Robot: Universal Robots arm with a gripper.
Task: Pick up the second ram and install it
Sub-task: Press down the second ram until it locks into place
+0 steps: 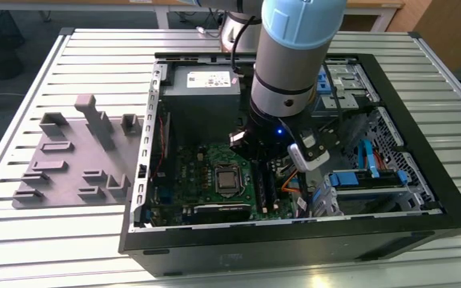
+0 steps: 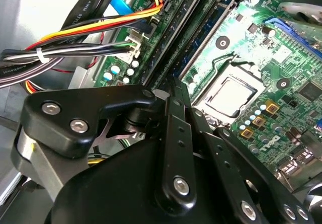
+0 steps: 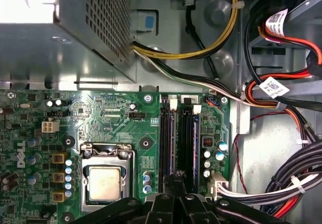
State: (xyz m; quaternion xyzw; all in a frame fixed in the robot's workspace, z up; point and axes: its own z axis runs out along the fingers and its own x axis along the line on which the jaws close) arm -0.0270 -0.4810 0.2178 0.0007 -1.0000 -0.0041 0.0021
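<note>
The open computer case lies on the slatted table, and my arm reaches down into it. My gripper hangs low over the memory slots beside the processor socket. A long thin blue stick, the second ram, stands edge-up in a slot. A similar blue stick stands in a slot further over. In both wrist views the gripper has its fingers drawn together, just over one end of the slots. Whether the tips touch the ram is hidden.
Bundled cables run beside the slots, and the power supply fills the case's far end. A grey holder with empty slots lies on the table at the exterior view's left. Drive bays with blue clips are at the right.
</note>
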